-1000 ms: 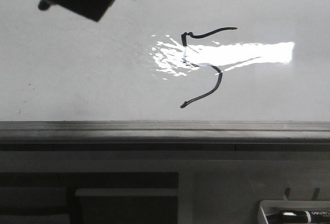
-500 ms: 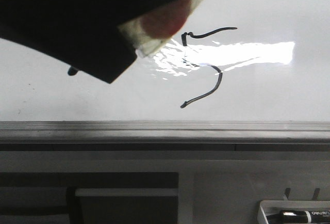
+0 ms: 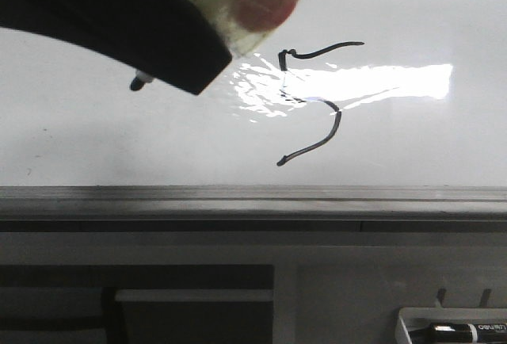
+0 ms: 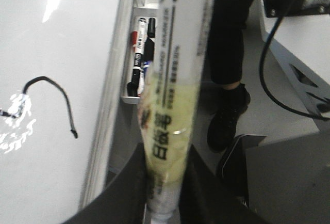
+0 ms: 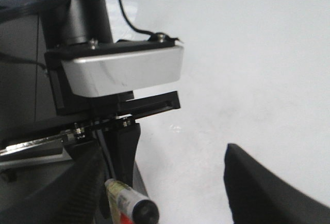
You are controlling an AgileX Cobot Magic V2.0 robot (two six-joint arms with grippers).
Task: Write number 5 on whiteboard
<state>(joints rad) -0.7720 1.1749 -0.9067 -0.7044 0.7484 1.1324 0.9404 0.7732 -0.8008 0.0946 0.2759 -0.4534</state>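
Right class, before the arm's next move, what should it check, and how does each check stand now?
1. 5 has bar, stem and hook: ok, though glare hides part of the stem.
2. Left pincer grips the marker: ok.
3. Marker tip off the board: cannot tell.
4. Right pincer open, holding nothing: ok.
5. Tray has room for the marker: cannot tell.

Left gripper (image 4: 165,182) fingers clamped tight; right gripper (image 5: 160,182) fingers spread
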